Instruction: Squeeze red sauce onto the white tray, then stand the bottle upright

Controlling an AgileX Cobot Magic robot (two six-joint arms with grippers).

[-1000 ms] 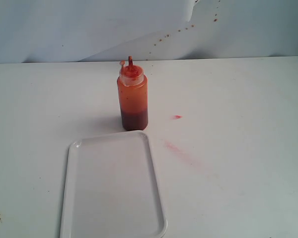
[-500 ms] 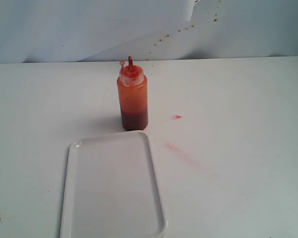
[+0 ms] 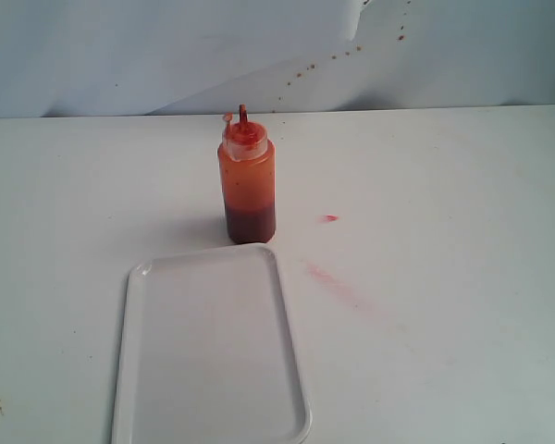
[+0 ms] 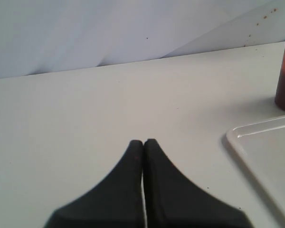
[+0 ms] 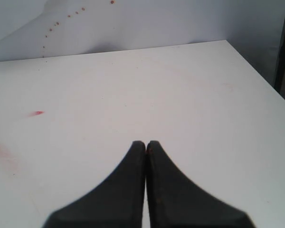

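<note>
The bottle stands upright beyond the white tray; left gripper and right gripper clenched, empty

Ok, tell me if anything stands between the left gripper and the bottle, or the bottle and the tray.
Nothing visible does. The bottle stands upright just beyond the white tray, nothing between them. From the shut left gripper, only open table lies toward the bottle.

White surface before a pale backdrop
The backdrop is creased diagonally, with brown specks just right of the middle; a pinkish smear and small red spot mark the surface.
</note>
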